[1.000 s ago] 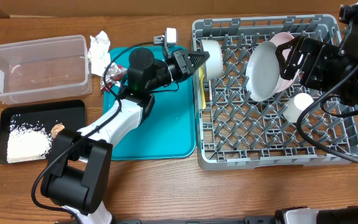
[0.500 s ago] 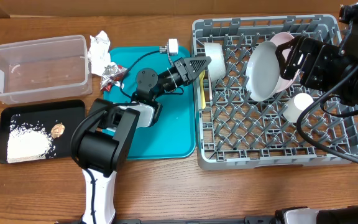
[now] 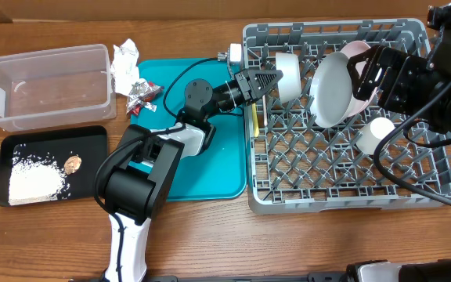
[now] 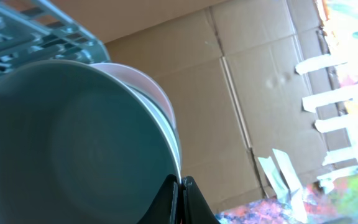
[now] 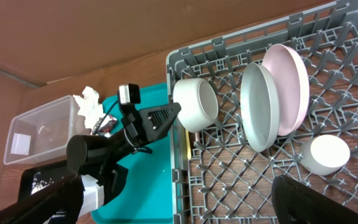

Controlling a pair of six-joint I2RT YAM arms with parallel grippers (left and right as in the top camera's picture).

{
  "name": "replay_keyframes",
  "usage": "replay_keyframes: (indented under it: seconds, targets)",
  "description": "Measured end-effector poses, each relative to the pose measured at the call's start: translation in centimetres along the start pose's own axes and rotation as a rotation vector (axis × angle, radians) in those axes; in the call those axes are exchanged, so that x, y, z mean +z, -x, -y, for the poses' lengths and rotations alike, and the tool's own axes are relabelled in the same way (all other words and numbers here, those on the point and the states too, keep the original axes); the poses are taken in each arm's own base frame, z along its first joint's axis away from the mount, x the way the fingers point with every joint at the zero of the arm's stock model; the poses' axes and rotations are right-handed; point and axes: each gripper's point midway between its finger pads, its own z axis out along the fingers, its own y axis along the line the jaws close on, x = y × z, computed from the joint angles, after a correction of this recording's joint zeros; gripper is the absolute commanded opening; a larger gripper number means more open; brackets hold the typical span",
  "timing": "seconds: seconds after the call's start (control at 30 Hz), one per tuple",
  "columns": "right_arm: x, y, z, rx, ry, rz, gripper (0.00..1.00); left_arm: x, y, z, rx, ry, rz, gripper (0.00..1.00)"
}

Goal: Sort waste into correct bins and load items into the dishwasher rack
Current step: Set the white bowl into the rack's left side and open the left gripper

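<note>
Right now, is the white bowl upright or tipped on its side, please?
Tipped: the white bowl has its mouth facing sideways away from the pale plate, rim pinched in the left claw.

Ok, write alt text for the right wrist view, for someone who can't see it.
The left gripper pinches the rim of a white bowl above the tray-side edge of the grey dishwasher rack. In the rack, a grey-blue plate and a pink plate stand on edge, with a white cup nearby. A teal tray lies beside the rack.

light: bright, even | shadows: soft, short | left wrist: close-up soft, right edge overexposed
</note>
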Motion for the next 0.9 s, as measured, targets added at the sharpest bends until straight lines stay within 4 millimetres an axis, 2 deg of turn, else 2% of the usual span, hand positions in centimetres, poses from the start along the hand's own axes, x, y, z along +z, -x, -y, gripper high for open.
replay_keyframes:
  seconds: [0.3, 0.4, 0.53, 0.63, 0.67, 0.7, 0.73, 0.83, 0.9]
  targets:
    - [0.0, 0.0, 0.0, 0.0, 0.001, 0.001, 1.0, -0.3, -0.5, -0.6, 0.022, 0.019, -0.039, 0.04]
    - [0.0, 0.0, 0.0, 0.0, 0.0, 0.0, 1.0, -1.3, -0.1, -0.8, 0.035, 0.02, -0.069, 0.04]
    - [0.0, 0.0, 0.0, 0.0, 0.0, 0.0, 1.0, -3.2, 1.3, -2.2, 0.0, 0.064, -0.08, 0.04]
    - [0.0, 0.0, 0.0, 0.0, 0.0, 0.0, 1.0, -3.6, 1.1, -3.3, -0.043, 0.101, -0.097, 0.04]
    - [0.0, 0.0, 0.0, 0.0, 0.0, 0.0, 1.0, -3.6, 0.9, -3.5, -0.051, 0.106, -0.104, 0.12]
    - [0.0, 0.0, 0.0, 0.0, 0.0, 0.001, 1.0, -3.6, 0.9, -3.5, -0.053, 0.107, -0.107, 0.37]
    - [0.0, 0.0, 0.0, 0.0, 0.0, 0.001, 1.0, -3.6, 0.8, -3.6, -0.05, 0.107, -0.109, 0.49]
    - [0.0, 0.0, 0.0, 0.0, 0.0, 0.0, 1.0, -3.7, 1.2, -3.0, -0.028, 0.086, -0.102, 0.68]
    - [0.0, 0.0, 0.0, 0.0, 0.0, 0.0, 1.0, -4.1, 1.5, -2.6, -0.028, 0.071, -0.107, 0.93]
